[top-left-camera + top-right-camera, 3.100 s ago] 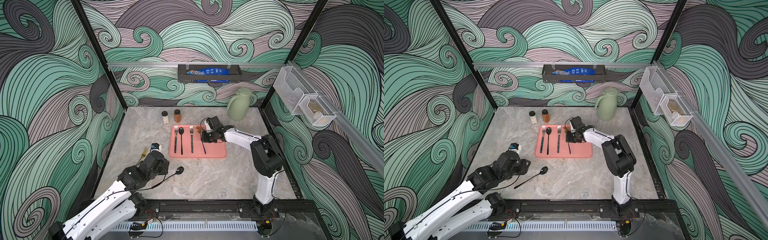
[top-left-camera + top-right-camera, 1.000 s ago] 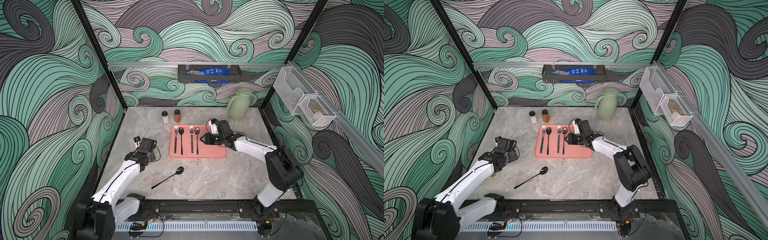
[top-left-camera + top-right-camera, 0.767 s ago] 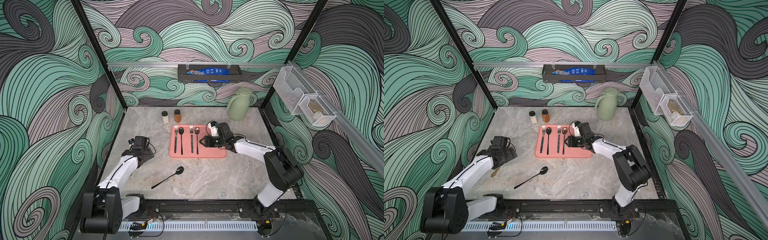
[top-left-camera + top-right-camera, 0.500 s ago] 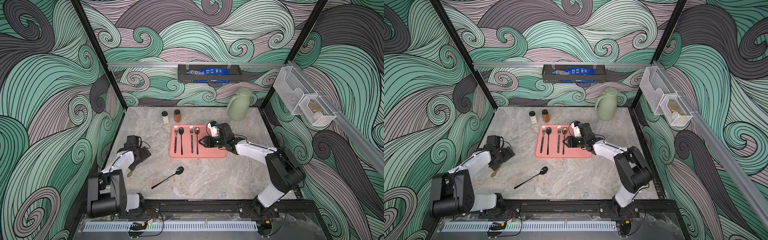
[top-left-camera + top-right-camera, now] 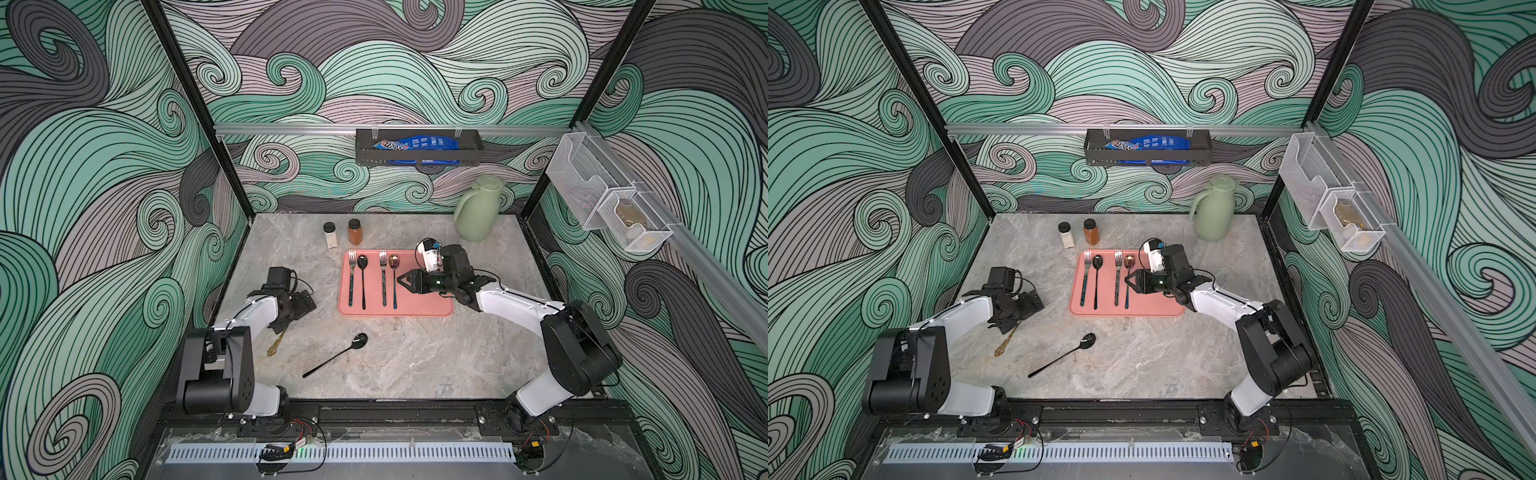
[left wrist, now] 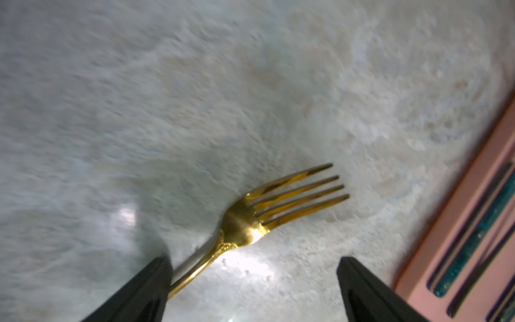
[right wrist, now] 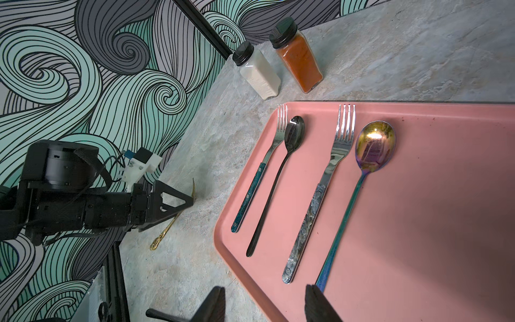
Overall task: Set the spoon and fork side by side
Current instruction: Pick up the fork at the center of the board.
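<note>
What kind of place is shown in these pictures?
Most likely a robot test cell staged as a dining counter: a left arm and a right arm mounted on a front rail, wave-patterned walls boxing in a marble-look tabletop, and a pink tray of cutlery near a green jug.

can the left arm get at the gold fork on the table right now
Probably yes: the left gripper is open right above the gold fork, with the handle beside one finger and nothing covering it.
</note>
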`<action>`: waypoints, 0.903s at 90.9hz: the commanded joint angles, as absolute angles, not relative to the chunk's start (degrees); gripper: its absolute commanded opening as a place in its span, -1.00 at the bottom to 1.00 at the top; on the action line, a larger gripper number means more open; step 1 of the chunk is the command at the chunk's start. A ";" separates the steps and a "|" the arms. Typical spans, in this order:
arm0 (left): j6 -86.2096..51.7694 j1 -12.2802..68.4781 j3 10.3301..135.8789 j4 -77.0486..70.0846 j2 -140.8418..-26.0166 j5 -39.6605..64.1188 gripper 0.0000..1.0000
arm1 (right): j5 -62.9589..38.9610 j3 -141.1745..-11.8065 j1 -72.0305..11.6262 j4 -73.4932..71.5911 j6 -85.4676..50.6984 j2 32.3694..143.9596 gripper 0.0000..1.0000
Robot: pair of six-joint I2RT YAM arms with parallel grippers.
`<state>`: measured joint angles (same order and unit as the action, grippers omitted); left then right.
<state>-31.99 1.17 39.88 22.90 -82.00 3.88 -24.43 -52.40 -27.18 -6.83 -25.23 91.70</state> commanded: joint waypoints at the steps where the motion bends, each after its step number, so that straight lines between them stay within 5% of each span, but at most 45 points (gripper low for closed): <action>1: -33.83 6.40 38.25 26.05 -81.98 4.55 0.93 | -25.39 -51.86 -26.59 -7.43 -24.80 90.88 0.02; 28: -35.29 15.50 37.96 31.86 -78.00 2.36 0.85 | -25.55 -51.44 -26.43 -6.85 -25.22 90.12 0.02; 48: -33.98 16.08 36.84 38.79 -75.31 -3.73 0.53 | -25.98 -50.82 -26.40 -7.22 -25.91 89.40 0.02; 74: -33.93 16.08 37.82 39.42 -79.89 -4.82 0.37 | -26.11 -50.32 -26.52 -6.63 -26.47 88.20 0.02; 82: -33.86 16.08 37.81 39.24 -80.15 -4.62 0.15 | -25.70 -50.23 -26.51 -6.16 -26.28 87.68 0.02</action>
